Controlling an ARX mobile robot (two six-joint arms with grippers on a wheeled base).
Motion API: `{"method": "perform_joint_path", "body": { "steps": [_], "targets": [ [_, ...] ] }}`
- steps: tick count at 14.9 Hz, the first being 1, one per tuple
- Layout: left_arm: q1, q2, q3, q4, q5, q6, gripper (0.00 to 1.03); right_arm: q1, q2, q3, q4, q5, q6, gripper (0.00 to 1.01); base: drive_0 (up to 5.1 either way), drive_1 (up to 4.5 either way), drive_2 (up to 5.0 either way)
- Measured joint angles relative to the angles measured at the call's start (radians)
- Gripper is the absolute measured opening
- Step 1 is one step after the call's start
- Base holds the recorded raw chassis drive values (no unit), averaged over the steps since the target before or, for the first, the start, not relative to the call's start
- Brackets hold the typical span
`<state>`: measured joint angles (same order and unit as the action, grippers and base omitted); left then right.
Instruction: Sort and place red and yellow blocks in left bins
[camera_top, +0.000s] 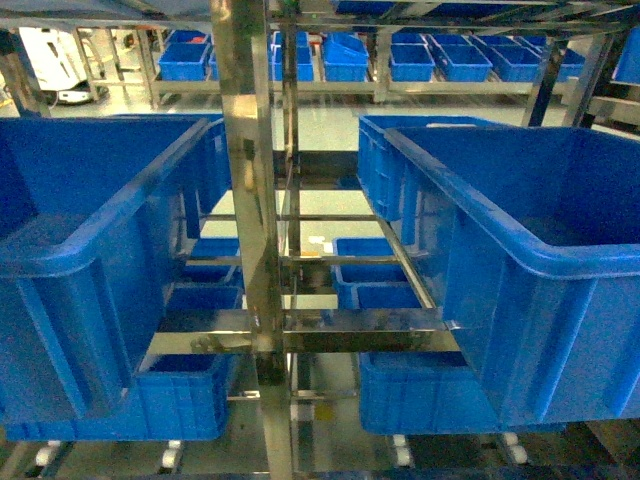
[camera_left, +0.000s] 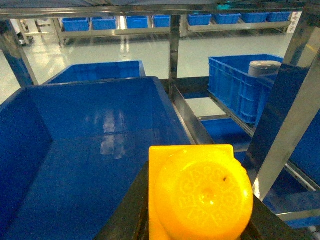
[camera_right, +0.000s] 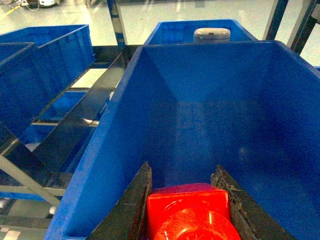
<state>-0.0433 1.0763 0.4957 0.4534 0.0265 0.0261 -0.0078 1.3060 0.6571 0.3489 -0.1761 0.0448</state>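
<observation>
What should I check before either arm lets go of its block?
1. Left gripper holds the yellow block: ok.
2. Right gripper holds the red block: ok.
3. Yellow block over the left crate: cannot tell, it sits near the crate's right rim.
4. Red block over a left bin: not ok, it hangs above the right crate.
5. Left crate's visible floor bare: ok.
6. Arms in head view: not ok, neither shows.

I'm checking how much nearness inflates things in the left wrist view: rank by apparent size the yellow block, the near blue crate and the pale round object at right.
1. Near blue crate.
2. Yellow block, inflated by nearness in the left claw.
3. Pale round object, smallest and far off.
</observation>
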Motion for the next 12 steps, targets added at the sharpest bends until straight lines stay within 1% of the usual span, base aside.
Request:
{"method": "perform_joint_path", "body": {
  "steps": [2, 3, 4, 5, 6, 8, 9, 12],
  "targets": [
    [0.0, 0.0, 0.0, 0.0, 0.0, 0.0, 0.27, 0.0, 0.0, 0.0, -0.004, -0.001, 0.001, 0.29, -4.9, 3.33, 1.4],
    [0.0, 0.0, 0.0, 0.0, 0.0, 0.0, 0.27, -0.001, 0.009, 0.013, -0.024, -0.015, 0.011, 0.29, -4.9, 3.33, 1.4],
    [0.0, 0.0, 0.0, 0.0, 0.0, 0.0, 0.27, 0.001, 0.038, 0.053, -0.035, -0.027, 0.019, 0.29, -4.9, 3.33, 1.4],
    [0.0, 0.0, 0.0, 0.0, 0.0, 0.0, 0.27, 0.004, 0.068, 0.089, -0.046, -0.029, 0.035, 0.29, -4.9, 3.33, 1.4],
    [0.0, 0.0, 0.0, 0.0, 0.0, 0.0, 0.27, 0.016, 0.092, 0.108, -0.042, -0.028, 0.042, 0.29, -4.9, 3.33, 1.4],
    [0.0, 0.0, 0.0, 0.0, 0.0, 0.0, 0.27, 0.029, 0.148, 0.138, -0.068, -0.035, 0.044, 0.29, 0.0, 0.0, 0.0],
    [0.0, 0.0, 0.0, 0.0, 0.0, 0.0, 0.27, 0.027, 0.191, 0.164, -0.078, -0.037, 0.044, 0.29, 0.0, 0.0, 0.0],
    [0.0, 0.0, 0.0, 0.0, 0.0, 0.0, 0.27, 0.027, 0.302, 0.243, -0.055, -0.022, 0.035, 0.29, 0.0, 0.0, 0.0]
  ]
}}
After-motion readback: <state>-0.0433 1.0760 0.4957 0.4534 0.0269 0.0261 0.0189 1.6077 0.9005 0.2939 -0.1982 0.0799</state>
